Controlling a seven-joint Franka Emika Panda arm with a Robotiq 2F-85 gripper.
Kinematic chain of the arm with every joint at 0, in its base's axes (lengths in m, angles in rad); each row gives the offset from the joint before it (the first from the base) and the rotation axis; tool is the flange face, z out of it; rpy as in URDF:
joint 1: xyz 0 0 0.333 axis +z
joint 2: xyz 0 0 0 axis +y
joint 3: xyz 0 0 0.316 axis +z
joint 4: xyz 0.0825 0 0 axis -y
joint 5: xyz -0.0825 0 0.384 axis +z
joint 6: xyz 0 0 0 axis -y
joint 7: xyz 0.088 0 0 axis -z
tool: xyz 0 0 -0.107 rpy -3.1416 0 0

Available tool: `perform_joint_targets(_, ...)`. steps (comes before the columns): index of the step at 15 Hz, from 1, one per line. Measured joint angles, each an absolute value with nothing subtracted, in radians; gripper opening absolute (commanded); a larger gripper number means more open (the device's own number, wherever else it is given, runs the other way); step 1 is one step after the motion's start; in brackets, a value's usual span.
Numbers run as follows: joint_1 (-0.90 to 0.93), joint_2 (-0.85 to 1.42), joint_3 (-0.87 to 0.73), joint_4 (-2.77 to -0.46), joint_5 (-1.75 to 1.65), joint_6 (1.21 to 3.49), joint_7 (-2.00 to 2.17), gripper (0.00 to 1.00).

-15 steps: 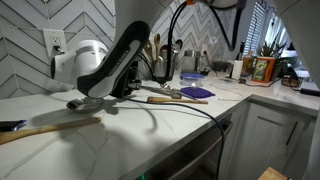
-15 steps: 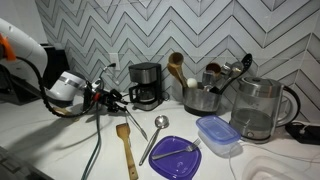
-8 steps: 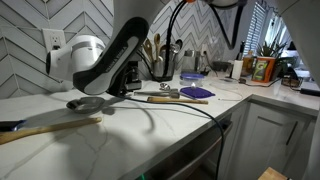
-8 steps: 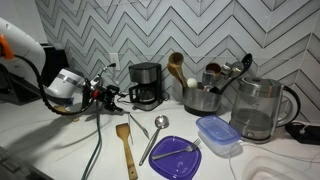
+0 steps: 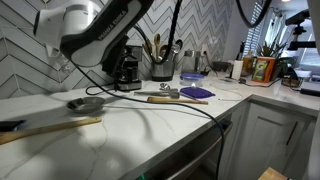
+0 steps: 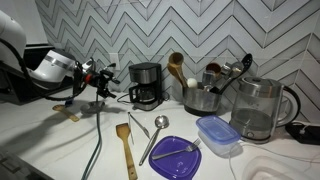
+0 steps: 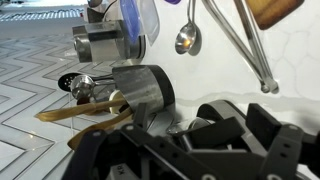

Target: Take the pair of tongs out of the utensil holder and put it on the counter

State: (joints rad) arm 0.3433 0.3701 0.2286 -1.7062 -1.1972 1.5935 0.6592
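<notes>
white marble worktop first, and there's the news: the arm has swung up and back from its low spot over the surface and now sits clear of everything on it. the hand hangs above the worktop near the coffee maker, fingers spread, carrying nothing. the steel utensil holder stands by the wall with its wooden spoons, well apart from the hand. and the pair of tongs is lying flat on the worktop, between the spatula head and the ladle! in the wrist view the pair of tongs runs on a slant, joined end at lower right, its two thin arms splaying toward the top edge. long axis flat and diagonal. to my eye the placing is done, only the retreat remains.
</notes>
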Motion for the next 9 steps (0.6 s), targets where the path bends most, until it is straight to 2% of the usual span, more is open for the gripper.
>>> perform_joint_targets(5,0.295,0.213,0.223,-1.718,-1.030,1.556,0.515,1.00)
perform_joint_targets(9,0.267,0.108,0.208,-1.727,-0.963,1.412,0.455,1.00)
